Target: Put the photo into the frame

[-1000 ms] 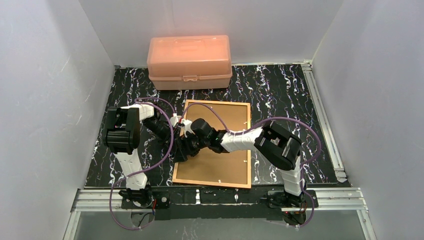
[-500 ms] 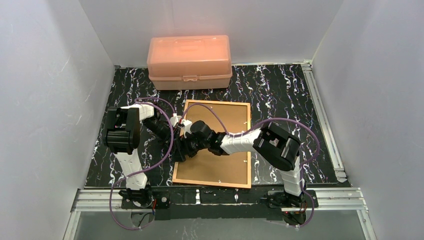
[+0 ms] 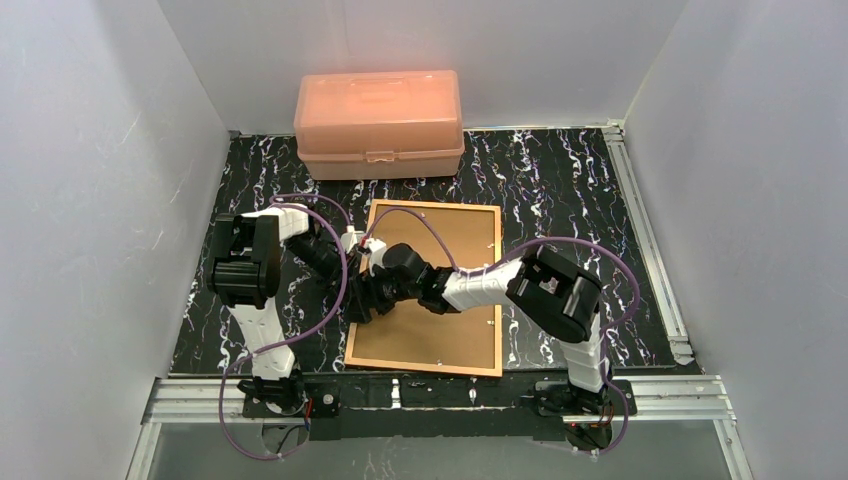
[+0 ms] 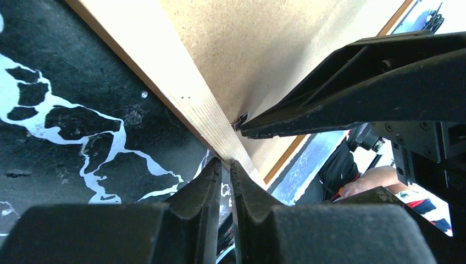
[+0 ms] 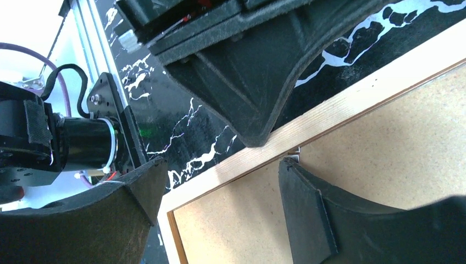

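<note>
Frame (image 4: 187,93) face-down, pale wood border, brown backing (image 4: 264,44); left hand (image 4: 225,164) pinched closed, right hand (image 5: 220,165) wide.

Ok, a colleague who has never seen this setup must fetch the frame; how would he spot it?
On the black marbled table, look in front of the pink plastic box at the back. The frame lies flat there: a thin orange-brown wooden border around a plain brown board, unlike the bulky pink box.

High rear overview of the table (image 3: 560,170); close, low wrist views from opposite sides of one edge of the frame (image 4: 181,99).
</note>
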Robot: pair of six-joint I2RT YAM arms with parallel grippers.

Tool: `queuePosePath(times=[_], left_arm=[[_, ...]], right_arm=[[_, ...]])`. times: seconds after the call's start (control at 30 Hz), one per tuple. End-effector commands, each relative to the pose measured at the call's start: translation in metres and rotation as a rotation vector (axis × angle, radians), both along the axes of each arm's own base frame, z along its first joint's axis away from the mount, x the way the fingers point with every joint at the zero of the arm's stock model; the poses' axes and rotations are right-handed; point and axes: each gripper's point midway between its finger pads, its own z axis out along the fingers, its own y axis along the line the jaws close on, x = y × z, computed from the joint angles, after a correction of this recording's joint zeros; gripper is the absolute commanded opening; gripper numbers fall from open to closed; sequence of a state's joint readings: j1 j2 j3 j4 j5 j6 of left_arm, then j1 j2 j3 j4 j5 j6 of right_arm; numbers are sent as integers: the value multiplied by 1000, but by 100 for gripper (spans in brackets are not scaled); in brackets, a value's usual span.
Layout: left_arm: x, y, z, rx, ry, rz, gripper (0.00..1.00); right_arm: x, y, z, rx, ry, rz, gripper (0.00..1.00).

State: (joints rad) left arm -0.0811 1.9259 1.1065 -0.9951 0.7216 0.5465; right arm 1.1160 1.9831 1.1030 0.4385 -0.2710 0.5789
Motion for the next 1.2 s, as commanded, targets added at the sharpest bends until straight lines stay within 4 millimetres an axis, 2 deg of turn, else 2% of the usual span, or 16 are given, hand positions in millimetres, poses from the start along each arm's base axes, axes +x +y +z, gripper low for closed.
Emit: queuePosePath(times=[0.0,0.1,0.2,0.33,0.43,0.5,0.57,0.67,0.73,0.8,0.87,1.17], left_arm=[[9,-2,20,-23,-60,-12,12],[16,-2,38,-47,-91,5,13],[22,3,50,-57,-121,6,14],[25,17,44,-9,-171,-42,18],[22,27,34,24,-224,-97,19],[22,36,23,66,-284,-143,20],[22,43,15,107,-330,-186,20],[19,48,4,166,-376,-251,19],[12,43,0,179,-398,-297,19],[4,34,0,175,-412,-336,19],[-3,27,-2,176,-415,-378,19],[-24,21,-7,161,-418,-454,18]], right_arm=[[-2,-1,37,70,-53,7,83],[0,-8,64,106,-79,-5,85],[12,-25,89,128,-106,-53,87],[49,-65,112,111,-135,-195,94],[94,-120,112,20,-145,-400,98],[126,-169,104,-88,-147,-579,99],[150,-221,89,-199,-109,-729,99],[170,-280,67,-339,-48,-882,99],[176,-305,51,-398,10,-931,99],[181,-316,40,-412,50,-955,99],[188,-320,33,-416,64,-962,99],[220,-316,-2,-397,170,-920,99]])
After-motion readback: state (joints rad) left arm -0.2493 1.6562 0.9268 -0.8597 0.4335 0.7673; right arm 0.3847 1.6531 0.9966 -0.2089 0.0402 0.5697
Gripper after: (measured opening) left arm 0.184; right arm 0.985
